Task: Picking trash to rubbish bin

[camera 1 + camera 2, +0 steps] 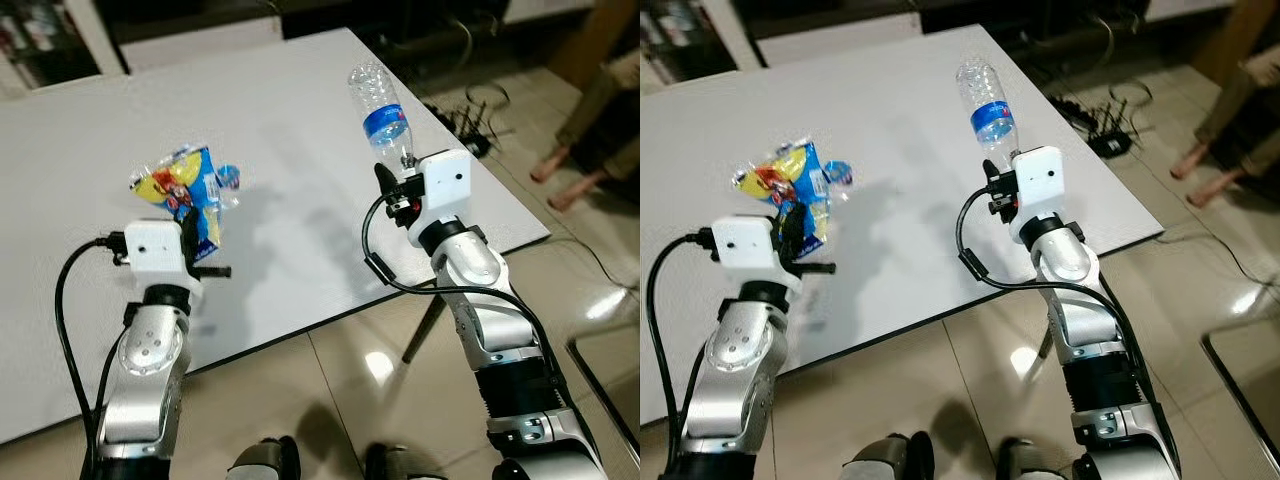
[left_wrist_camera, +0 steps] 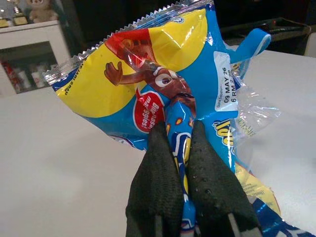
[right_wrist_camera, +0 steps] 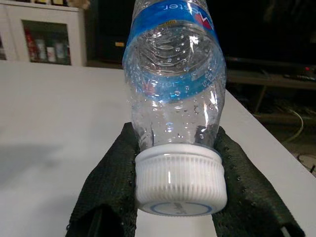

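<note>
A crumpled blue and yellow snack wrapper is held up above the white table by my left gripper, which is shut on it; the black fingers pinch its lower middle in the left wrist view. My right gripper is shut on the neck of a clear plastic bottle with a blue label. The bottle is upside down, its white cap toward the wrist, lifted over the table's right part.
The white table has its near edge just in front of my arms and a corner at the right. Cables and a power strip lie on the tiled floor beyond. A person's legs and bare feet are at the far right.
</note>
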`<state>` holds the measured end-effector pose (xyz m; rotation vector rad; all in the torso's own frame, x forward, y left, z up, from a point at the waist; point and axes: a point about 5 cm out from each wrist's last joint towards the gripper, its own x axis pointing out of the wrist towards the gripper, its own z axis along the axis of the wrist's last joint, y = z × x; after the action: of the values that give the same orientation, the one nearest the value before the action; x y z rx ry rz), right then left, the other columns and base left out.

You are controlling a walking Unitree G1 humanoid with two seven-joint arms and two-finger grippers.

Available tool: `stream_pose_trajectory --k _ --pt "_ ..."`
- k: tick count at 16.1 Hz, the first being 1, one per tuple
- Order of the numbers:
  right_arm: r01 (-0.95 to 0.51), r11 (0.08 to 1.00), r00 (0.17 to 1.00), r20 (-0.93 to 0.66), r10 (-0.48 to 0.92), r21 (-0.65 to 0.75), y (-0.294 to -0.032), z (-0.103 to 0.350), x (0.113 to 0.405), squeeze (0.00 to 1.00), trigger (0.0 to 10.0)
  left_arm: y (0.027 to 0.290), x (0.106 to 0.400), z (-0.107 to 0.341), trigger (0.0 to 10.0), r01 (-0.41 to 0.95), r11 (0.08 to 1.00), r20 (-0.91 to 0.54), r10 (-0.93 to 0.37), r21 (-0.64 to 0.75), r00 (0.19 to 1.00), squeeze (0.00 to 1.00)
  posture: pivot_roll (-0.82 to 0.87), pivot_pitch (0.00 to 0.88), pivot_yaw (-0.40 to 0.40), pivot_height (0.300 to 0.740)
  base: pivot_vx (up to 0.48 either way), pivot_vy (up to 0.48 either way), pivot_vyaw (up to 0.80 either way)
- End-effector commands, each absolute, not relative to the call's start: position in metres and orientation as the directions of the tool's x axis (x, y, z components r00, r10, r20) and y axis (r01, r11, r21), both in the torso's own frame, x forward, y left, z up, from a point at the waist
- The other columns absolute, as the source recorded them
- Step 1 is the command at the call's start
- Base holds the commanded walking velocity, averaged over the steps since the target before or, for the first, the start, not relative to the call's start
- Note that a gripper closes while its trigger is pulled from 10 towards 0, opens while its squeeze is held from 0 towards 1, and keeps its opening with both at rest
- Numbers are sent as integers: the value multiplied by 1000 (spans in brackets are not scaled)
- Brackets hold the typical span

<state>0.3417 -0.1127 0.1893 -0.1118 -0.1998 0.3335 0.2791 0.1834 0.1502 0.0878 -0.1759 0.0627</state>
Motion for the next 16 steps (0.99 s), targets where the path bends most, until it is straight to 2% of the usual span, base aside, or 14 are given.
stream_pose_trajectory --k 1,2,4,8,13,15,16 --pt "-319 938 921 191 340 -133 -113 191 340 0 10000 182 277 153 4980 -70 993 182 52 96 982 0 -68 101 46 740 0 0 0" --pt "-319 939 921 191 340 -132 -113 191 340 0 10000 182 277 154 7922 -72 993 181 53 97 982 0 -71 102 46 740 0 0 0" --pt "-318 939 922 186 338 -130 -115 189 337 0 10000 180 277 158 9882 -71 996 184 59 60 981 0 -74 102 45 740 0 0 0" --pt "-314 940 926 177 334 -131 -117 188 335 0 10000 178 280 162 9882 -66 997 178 60 29 982 0 -78 101 45 740 0 0 0" --pt "-310 941 928 175 330 -131 -117 188 335 0 10000 178 283 159 9255 -67 998 146 65 11 987 0 -87 95 47 740 0 0 0" --pt "-311 941 928 169 331 -135 -118 187 335 0 10000 178 283 157 8706 -67 998 136 66 1 989 0 -88 97 47 740 0 0 0" --pt "-311 941 929 168 331 -136 -118 187 335 0 10000 178 284 157 8706 -66 998 134 65 0 989 0 -88 97 47 740 0 0 -775"
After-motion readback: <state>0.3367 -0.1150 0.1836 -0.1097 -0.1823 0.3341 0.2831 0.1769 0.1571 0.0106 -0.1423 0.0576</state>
